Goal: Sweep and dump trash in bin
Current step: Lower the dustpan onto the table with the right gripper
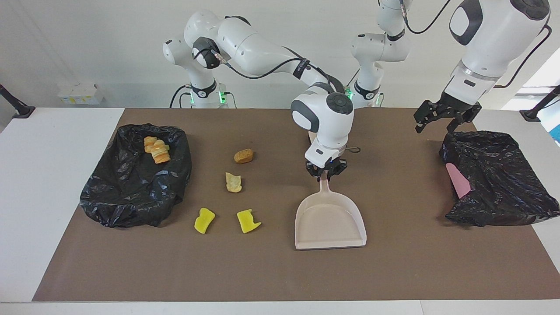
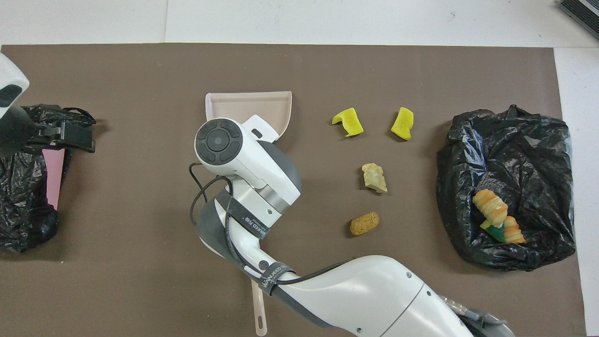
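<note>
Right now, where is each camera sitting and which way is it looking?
Facing view: high across the table, looking at the robots; both arms show, the right gripper shut on the dustpan handle, the left gripper open over a black bag.
Overhead view: high above the robots' end, looking steeply down; the right arm and the left gripper show.
Shared: dustpan, yellow chunks, both bags, turned half around.

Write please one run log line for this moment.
right gripper: shut on dustpan handle | left gripper: open, over black bag | four scraps loose on mat
</note>
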